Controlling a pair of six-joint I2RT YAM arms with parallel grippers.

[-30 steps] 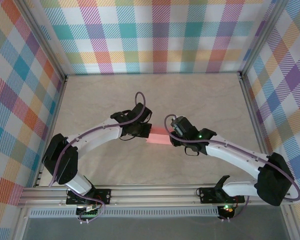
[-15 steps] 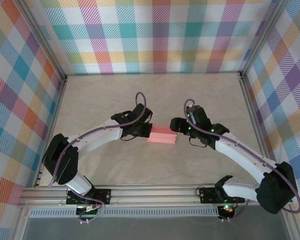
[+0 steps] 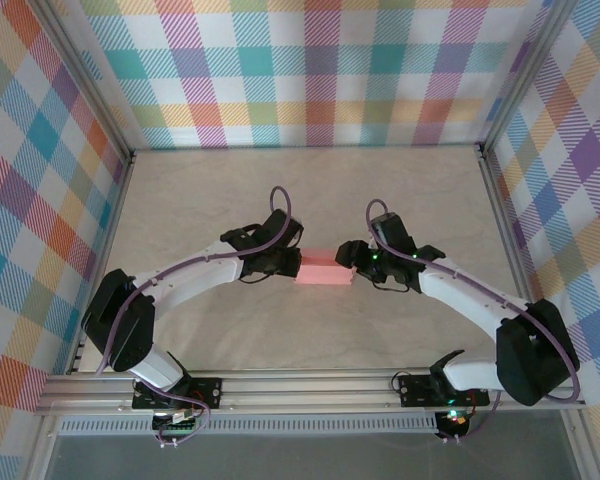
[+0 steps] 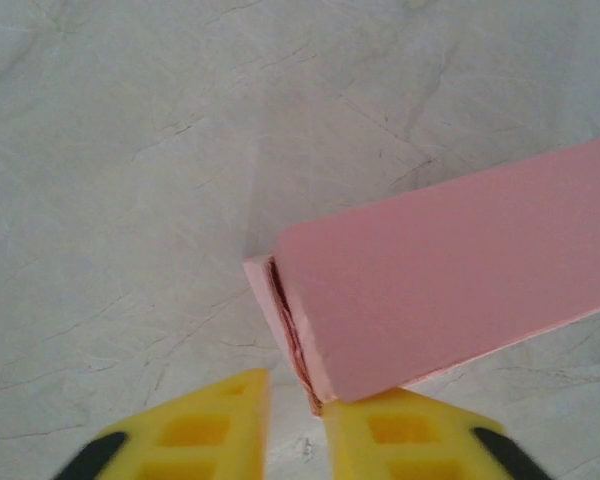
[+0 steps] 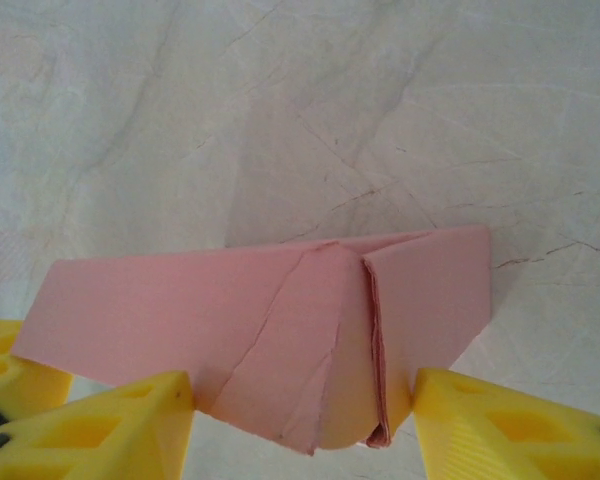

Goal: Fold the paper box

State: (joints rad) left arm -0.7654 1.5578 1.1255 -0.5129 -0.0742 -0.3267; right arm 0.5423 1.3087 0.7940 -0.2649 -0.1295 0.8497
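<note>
Standing at the left end of the paper box (image 3: 323,270), the left tool (image 4: 297,388) shows 2 yellow fingers (image 4: 200,420) a narrow gap apart, clamping nothing; its wrist view crops the box's far end. The box lies mid-worktop (image 3: 310,190) between both tools. The right tool (image 5: 302,388) straddles its ragged right end; whether it pinches there I cannot tell.

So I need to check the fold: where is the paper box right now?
Top view: the paper box is near the middle of the table, between the left claw at its left end and the right claw at its right end.
</note>
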